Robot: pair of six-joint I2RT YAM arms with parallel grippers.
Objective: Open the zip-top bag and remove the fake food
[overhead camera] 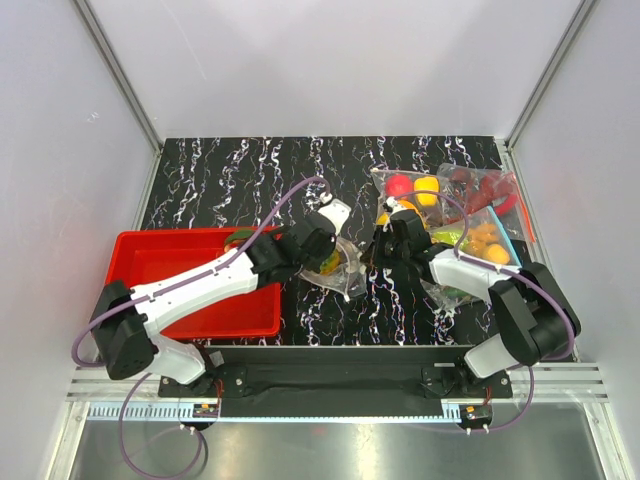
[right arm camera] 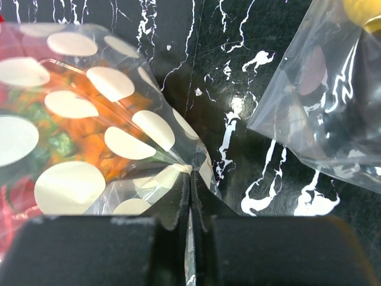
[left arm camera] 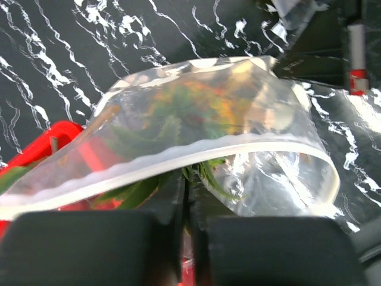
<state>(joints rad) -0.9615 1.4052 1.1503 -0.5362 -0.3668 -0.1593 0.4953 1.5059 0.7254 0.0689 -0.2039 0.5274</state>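
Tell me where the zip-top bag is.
Top view, centre: the zip-top bag is held between the left gripper and right gripper, just right of the red tray.

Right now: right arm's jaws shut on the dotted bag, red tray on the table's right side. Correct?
No. The red tray is on the left side, by the left arm, as the top view shows. The right jaws are shut on the dotted zip-top bag.

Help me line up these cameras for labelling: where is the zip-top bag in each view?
Top external: the zip-top bag sits at centre.
Left wrist: it fills the middle of the frame.
Right wrist: left side, white dots showing.
Shared landmark: the black white-veined table.
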